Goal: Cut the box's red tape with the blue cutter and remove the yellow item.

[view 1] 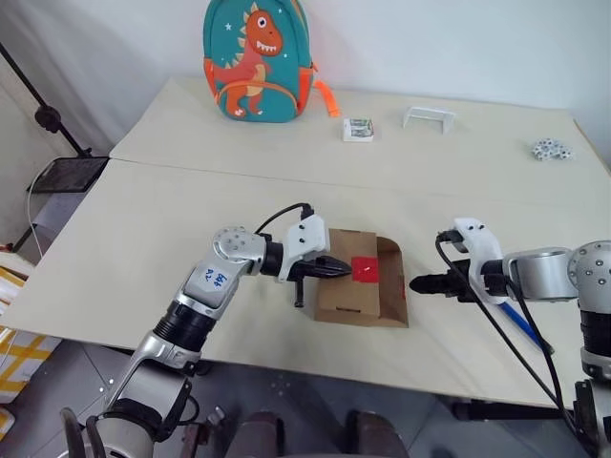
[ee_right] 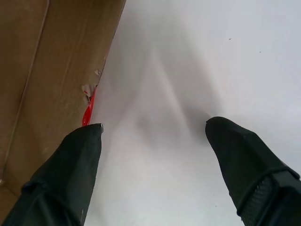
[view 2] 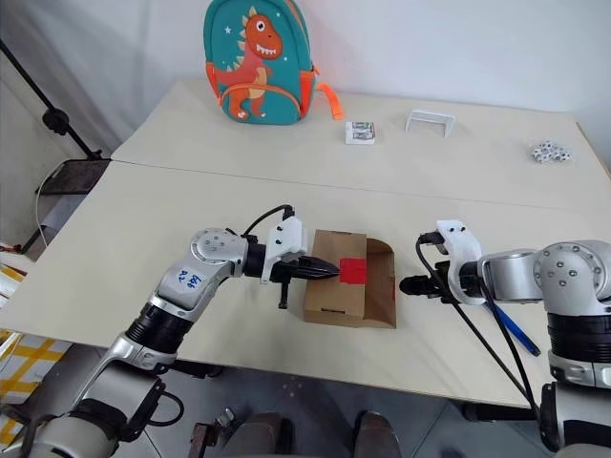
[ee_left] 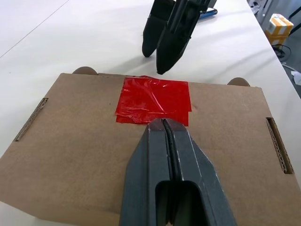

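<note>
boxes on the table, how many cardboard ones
1. The box lies near the front edge of the table, between the left gripper and the right gripper, red tape on top.

Silver-grey arms, white wrist housings, black cables — black-fingered left end effector (view 1: 336,270).

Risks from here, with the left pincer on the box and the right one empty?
1. Cutter lies on the table under the right arm, not held; open right pincer may nudge the box.
2. Shut left pincer rests at the red tape, crowding the cut.
3. The right flap stands open; the box may shift.
</note>
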`<action>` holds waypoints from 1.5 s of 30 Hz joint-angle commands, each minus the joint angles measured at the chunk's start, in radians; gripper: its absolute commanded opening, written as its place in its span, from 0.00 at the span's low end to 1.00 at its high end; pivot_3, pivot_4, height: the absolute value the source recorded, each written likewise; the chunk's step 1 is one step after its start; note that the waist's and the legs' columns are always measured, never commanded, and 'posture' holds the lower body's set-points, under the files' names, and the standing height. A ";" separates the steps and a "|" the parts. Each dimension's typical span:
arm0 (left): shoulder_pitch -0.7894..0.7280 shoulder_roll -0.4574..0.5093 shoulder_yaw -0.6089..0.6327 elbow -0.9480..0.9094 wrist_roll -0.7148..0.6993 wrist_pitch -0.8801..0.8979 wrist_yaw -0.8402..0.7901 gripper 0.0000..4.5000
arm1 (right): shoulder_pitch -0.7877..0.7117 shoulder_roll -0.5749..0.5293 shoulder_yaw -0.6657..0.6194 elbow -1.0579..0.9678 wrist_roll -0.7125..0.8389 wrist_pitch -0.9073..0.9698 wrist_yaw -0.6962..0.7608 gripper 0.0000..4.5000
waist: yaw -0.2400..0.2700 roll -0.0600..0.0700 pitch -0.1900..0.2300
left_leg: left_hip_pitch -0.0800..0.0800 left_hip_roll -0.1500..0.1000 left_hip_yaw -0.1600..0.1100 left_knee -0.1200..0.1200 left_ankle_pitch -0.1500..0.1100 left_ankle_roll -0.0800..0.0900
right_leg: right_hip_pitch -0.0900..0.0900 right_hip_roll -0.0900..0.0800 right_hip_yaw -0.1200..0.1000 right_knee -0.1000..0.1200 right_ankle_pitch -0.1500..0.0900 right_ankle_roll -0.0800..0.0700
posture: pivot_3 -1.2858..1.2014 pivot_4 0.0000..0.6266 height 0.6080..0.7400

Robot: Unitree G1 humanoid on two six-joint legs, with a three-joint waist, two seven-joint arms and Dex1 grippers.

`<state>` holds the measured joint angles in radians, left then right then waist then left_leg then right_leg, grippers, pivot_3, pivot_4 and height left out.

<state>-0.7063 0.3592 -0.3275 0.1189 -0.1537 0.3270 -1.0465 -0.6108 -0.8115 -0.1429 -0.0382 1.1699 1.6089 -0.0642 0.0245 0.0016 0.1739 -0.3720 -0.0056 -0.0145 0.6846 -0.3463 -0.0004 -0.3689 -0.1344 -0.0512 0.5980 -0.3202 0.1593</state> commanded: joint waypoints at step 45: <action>0.024 0.060 -0.024 -0.012 0.027 0.061 -0.034 0.00 | 0.105 0.280 -0.291 0.398 0.127 -0.017 0.223 0.75 | -0.025 0.001 0.000 | 0.002 0.002 0.003 -0.002 0.001 -0.002 | -0.002 0.001 0.000 0.004 0.002 -0.001 | 0.52 0.24 1.00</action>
<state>-0.7031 0.4072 -0.3162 0.0850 -0.1542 0.3621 -1.0729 -0.5312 -0.5397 -0.4424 0.3484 1.3327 1.5859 0.1631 -0.0002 0.0024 0.1738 -0.3704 -0.0040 -0.0119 0.6827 -0.3450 -0.0023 -0.3714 -0.1333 -0.0508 0.6018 -0.3185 0.1580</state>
